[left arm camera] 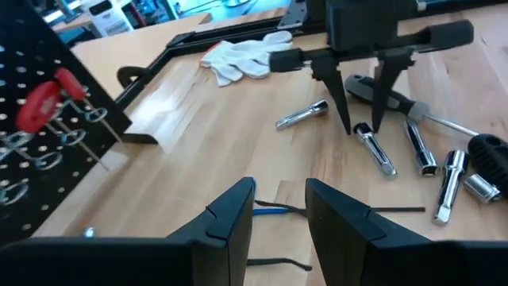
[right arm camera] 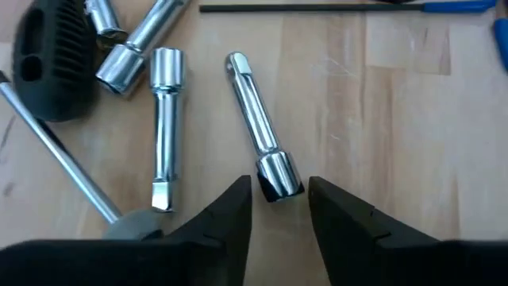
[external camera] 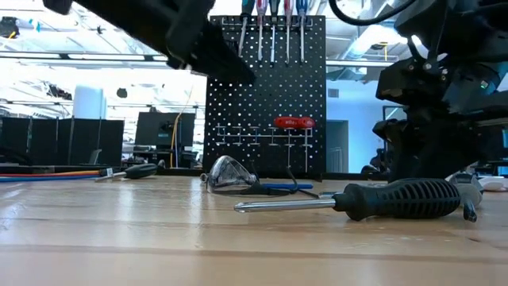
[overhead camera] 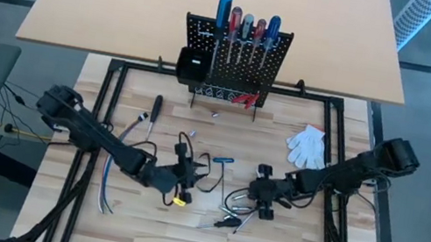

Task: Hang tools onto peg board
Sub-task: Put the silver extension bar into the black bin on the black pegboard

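Note:
The black peg board (overhead camera: 233, 62) stands upright at the table's far middle. Screwdrivers hang from its top rail and red pliers (overhead camera: 244, 99) hang low on it. Several silver bits (right arm camera: 163, 119) and a black-handled screwdriver (external camera: 373, 200) lie on the table near the front. My right gripper (right arm camera: 279, 199) is open and points down, with a finger on either side of the thick end of one silver bit (right arm camera: 258, 131), which lies flat. It also shows in the left wrist view (left arm camera: 361, 119). My left gripper (left arm camera: 279, 208) is open and empty at the table's middle (overhead camera: 186, 174).
A white glove (overhead camera: 307, 146) lies at the right. Loose cables (overhead camera: 111, 183) trail at the left. Another black-handled screwdriver (overhead camera: 157, 109) lies left of the board. A thin black rod with a blue end (right arm camera: 333, 7) lies beyond the bits. Black frame rails (overhead camera: 103, 101) border the wooden table.

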Controlling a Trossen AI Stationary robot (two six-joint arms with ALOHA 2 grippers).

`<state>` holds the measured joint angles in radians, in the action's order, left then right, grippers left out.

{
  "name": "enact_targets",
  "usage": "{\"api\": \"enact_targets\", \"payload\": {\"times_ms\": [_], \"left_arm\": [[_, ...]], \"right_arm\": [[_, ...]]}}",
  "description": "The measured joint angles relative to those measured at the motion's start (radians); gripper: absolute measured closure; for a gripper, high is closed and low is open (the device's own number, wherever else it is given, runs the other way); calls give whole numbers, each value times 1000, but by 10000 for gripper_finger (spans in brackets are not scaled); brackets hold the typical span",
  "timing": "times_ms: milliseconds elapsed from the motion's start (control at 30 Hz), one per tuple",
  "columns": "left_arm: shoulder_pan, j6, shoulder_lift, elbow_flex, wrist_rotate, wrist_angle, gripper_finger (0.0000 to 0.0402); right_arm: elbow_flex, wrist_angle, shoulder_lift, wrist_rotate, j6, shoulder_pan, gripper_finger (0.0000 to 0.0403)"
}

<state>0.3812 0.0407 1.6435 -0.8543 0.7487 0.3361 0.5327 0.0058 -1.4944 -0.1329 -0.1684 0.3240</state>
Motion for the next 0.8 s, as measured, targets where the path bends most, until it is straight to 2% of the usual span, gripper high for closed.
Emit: {"api": "enact_targets", "payload": {"times_ms": [167, 300, 467, 567, 733, 800], "left_arm": [[-40, 82, 62, 0, -50, 87, 291], [-65, 62, 90, 0, -125, 122, 291], [-68, 33, 91, 0, -151, 127, 291], [-62, 5, 91, 0, -169, 127, 291], [-60, 14, 91, 0, -325, 128, 285], [-62, 24, 91, 0, -357, 132, 277]], "right_arm": [[1, 32, -26, -2, 1, -6, 311], [5, 142, -112, -7, 20, -3, 332], [6, 205, -159, -6, 19, -3, 339], [4, 189, -120, -21, 13, -3, 340], [-4, 157, 0, -131, 11, 3, 342], [0, 173, 53, -186, 10, 9, 346]]}}
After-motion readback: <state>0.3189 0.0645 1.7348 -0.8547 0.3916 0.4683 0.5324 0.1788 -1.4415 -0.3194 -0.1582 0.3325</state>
